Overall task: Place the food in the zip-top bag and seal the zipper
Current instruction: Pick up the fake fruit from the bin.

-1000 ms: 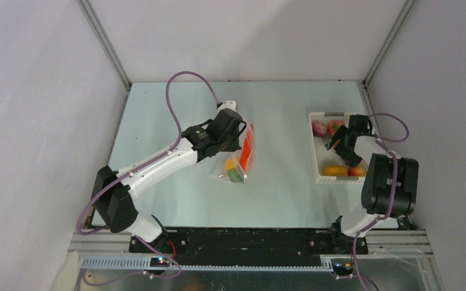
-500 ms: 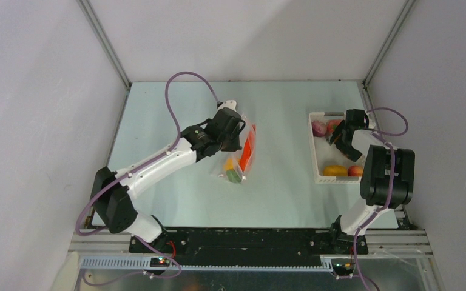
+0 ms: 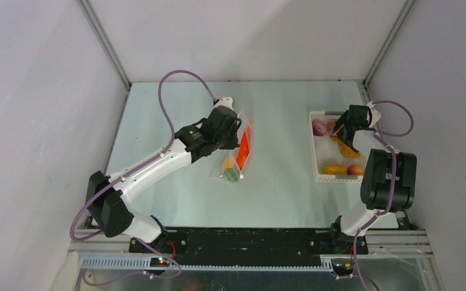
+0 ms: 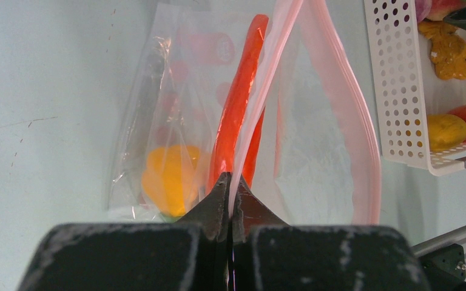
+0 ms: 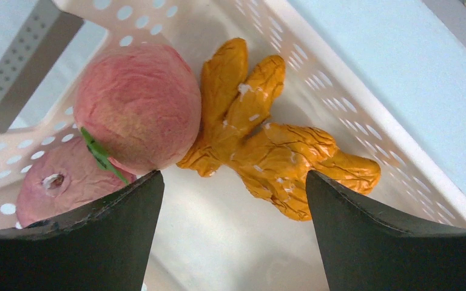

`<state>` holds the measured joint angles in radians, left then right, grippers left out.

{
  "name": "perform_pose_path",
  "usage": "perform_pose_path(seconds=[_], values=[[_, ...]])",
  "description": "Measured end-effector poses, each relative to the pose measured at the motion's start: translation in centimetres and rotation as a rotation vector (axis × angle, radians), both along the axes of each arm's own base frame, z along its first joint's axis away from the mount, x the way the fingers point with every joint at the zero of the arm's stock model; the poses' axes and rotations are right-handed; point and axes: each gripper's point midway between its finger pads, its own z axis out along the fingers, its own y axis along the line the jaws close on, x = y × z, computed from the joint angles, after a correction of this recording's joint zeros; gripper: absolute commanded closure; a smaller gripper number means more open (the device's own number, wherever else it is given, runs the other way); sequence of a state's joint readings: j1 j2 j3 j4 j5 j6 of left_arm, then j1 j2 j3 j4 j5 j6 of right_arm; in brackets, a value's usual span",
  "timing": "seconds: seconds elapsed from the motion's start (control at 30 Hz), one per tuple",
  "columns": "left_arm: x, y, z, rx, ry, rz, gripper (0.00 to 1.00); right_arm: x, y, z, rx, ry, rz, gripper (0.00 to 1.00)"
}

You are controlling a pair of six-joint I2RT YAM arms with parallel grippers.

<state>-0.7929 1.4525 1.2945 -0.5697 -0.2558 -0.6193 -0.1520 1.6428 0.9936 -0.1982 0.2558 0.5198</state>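
The clear zip-top bag [image 3: 238,153] hangs from my left gripper [image 3: 228,128], which is shut on one side of its pink zipper strip [image 4: 250,121]. The other side of the strip [image 4: 364,139] bows away, so the mouth gapes. Inside are a long red-orange piece [image 4: 236,109], a yellow piece [image 4: 167,176] and a green one [image 3: 232,176]. My right gripper [image 3: 347,128] is open and empty over the far end of the white basket [image 3: 313,151]. In the right wrist view its fingers [image 5: 388,236] straddle a knobbly orange piece [image 5: 267,130] beside a pink peach [image 5: 136,106].
The basket also holds a purple-pink fruit [image 3: 319,127], a yellow fruit [image 3: 334,169] and a red one [image 3: 355,170] at its near end. The basket's slotted wall [image 5: 340,91] is close behind the orange piece. Enclosure walls stand left, right and behind.
My right gripper has moved toward the far end of the basket, and the knobbly orange piece now shows lying below it. My left gripper with the bag has shifted slightly left.
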Motion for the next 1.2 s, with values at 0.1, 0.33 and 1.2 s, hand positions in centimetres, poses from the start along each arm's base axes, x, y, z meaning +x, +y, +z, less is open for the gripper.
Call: perform_pose_path(seconds=[0.1,0.33,1.2], values=[[0.0,0.1,0.0,0.0,0.001,0.002,1.0,1.0,0.4,0.6,-0.002,-0.04,0.045,0.11],[0.2,0.2,0.0,-0.002,-0.001,0.007,1.0,3.2,1.2,2.2,-0.008,-0.138,0.125,0.11],[0.2,0.3,-0.1,-0.001,0.005,0.006,1.0,6.4,0.8,-0.9,-0.011,-0.081,0.159,0.45]])
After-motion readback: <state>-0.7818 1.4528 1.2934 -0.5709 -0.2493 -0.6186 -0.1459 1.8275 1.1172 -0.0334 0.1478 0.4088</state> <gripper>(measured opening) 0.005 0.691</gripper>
